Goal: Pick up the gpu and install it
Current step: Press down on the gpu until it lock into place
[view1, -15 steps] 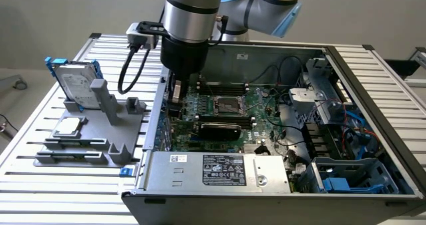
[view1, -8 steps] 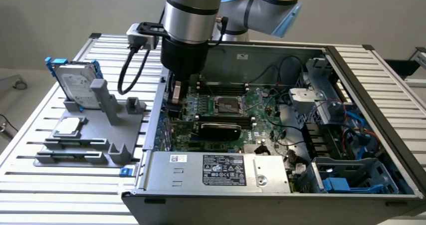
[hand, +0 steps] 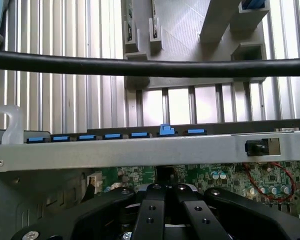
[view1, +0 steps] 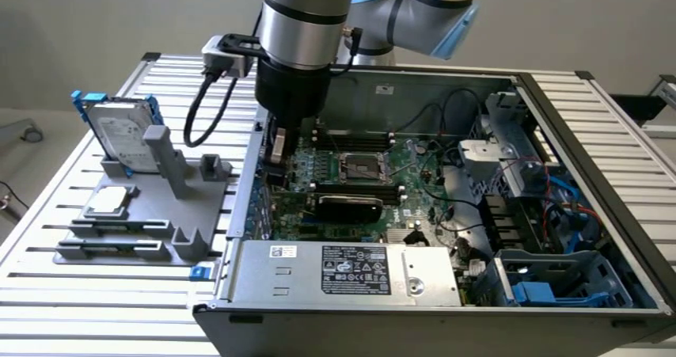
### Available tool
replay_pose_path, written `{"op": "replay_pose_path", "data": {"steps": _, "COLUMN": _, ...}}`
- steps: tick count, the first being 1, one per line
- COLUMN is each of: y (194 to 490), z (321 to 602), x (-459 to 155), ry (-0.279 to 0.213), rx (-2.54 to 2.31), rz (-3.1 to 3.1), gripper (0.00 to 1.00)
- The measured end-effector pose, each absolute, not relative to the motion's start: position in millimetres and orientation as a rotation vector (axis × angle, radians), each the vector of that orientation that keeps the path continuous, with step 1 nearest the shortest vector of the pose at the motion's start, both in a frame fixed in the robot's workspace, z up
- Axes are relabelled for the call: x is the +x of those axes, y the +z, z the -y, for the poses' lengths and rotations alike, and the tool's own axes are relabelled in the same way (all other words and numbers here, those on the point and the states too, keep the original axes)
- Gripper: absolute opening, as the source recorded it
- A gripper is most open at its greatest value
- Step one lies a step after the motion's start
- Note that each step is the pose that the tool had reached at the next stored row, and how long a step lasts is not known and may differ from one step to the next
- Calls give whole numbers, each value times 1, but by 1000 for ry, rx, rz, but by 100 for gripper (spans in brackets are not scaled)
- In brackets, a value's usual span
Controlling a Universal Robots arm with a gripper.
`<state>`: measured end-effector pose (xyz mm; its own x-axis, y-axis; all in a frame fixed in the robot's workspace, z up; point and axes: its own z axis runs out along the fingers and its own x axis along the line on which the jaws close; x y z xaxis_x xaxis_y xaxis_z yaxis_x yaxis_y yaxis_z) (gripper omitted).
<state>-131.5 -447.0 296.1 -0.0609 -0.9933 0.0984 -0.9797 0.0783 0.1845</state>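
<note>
The end effector (hand: 165, 200) has its fingers together and reaches down inside the open computer case (view1: 591, 135), at the edge beside the motherboard (view1: 359, 167). A green card, probably the gpu (view1: 278, 147), stands upright below the wrist, but it is not clamped, and the gripper is shut on nothing. The wrist view adds the row of blue clips (hand: 112, 136) along the case wall. The exterior view adds the hard drive (view1: 119, 131) on the gray stand (view1: 158, 214) on the surface (view1: 63, 286).
</note>
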Motion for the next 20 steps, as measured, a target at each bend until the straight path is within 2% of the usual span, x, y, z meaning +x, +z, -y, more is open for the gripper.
{"op": "replay_pose_path", "data": {"steps": 20, "y": 296, "z": 455, "x": -127, "ry": -105, "rx": 1925, "rz": 2220, "gripper": 11}}
